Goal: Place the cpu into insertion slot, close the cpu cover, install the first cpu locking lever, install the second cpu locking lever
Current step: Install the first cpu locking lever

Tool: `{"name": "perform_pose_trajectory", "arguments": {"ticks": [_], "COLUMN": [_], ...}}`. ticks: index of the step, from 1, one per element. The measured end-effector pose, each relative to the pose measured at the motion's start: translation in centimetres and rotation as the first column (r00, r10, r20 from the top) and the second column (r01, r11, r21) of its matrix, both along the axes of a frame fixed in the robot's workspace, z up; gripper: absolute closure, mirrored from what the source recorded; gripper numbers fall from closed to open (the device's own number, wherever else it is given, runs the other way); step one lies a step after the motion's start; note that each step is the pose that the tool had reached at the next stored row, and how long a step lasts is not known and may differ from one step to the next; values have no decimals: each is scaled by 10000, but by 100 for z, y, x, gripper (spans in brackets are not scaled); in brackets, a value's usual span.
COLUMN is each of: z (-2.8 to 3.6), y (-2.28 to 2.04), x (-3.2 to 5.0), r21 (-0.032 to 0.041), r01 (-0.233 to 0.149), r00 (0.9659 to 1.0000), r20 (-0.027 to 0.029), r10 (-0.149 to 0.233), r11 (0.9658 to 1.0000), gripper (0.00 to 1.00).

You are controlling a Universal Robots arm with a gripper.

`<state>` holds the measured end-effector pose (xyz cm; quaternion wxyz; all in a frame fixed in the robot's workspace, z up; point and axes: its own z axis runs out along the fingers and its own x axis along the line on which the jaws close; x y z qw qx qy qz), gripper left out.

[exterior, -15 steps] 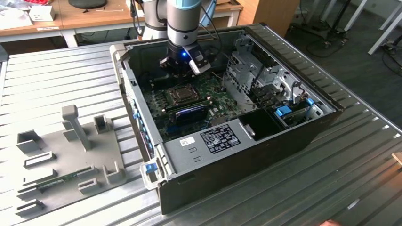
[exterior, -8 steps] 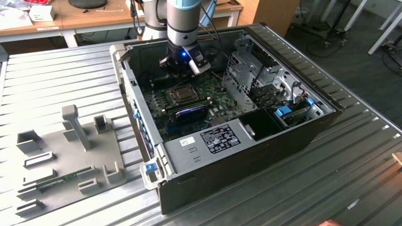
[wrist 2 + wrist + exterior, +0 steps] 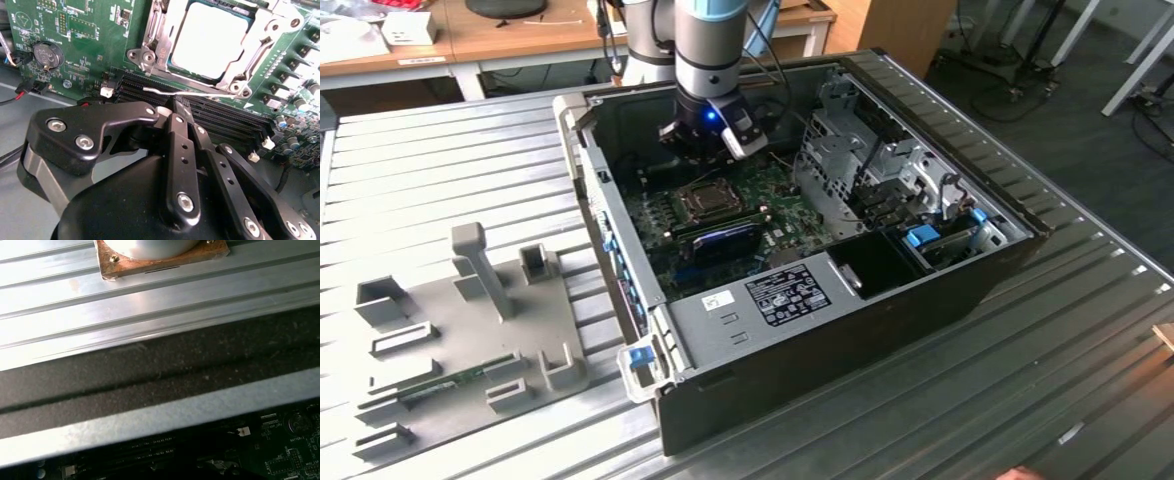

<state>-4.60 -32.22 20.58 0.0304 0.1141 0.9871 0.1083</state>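
The cpu (image 3: 210, 40), pale and flat, sits in the slot (image 3: 707, 200). The cover (image 3: 262, 35), a silvery frame, lies flat around it. A thin wire lever (image 3: 190, 92) crosses its near edge. My end effector (image 3: 181, 106) is narrow, its black fingers together. The tips are just beside this lever, over the long black memory slots (image 3: 225, 120). The case wall (image 3: 607, 220) stands close, so I see little room sideways.

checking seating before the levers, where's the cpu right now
In the second wrist view, the pale silvery square cpu sits in the dark metal-rimmed insertion slot, framed by the silvery cpu cover.
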Motion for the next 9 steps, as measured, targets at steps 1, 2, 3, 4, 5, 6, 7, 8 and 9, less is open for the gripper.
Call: {"name": "perform_pose_trajectory", "arguments": {"ticks": [1, 2, 3, 4, 5, 6, 7, 8, 9], "z": [0, -1, 0, 0, 1, 0, 0, 0, 0], "y": [-3, -4, -4, -4, -5, -5, -5, -5, -5], "x": [0, 0, 0, 0, 0, 0, 0, 0, 0], "r21": [1, 1, 0, -1, -2, -1, -1, -1, -1], "r01": [1, 1, 2, 1, 0, 0, 0, 0, 0], "r00": [10000, 10000, 10000, 10000, 10000, 10000, 10000, 10000, 10000], "r20": [1, 1, 0, 0, -1, 0, 0, 0, 0], "r10": [-1, -1, -2, -1, 0, 0, 0, 0, 0], "r11": [10000, 10000, 10000, 10000, 10000, 10000, 10000, 10000, 10000], "gripper": [90, 90, 90, 90, 90, 90, 90, 90, 90]}}
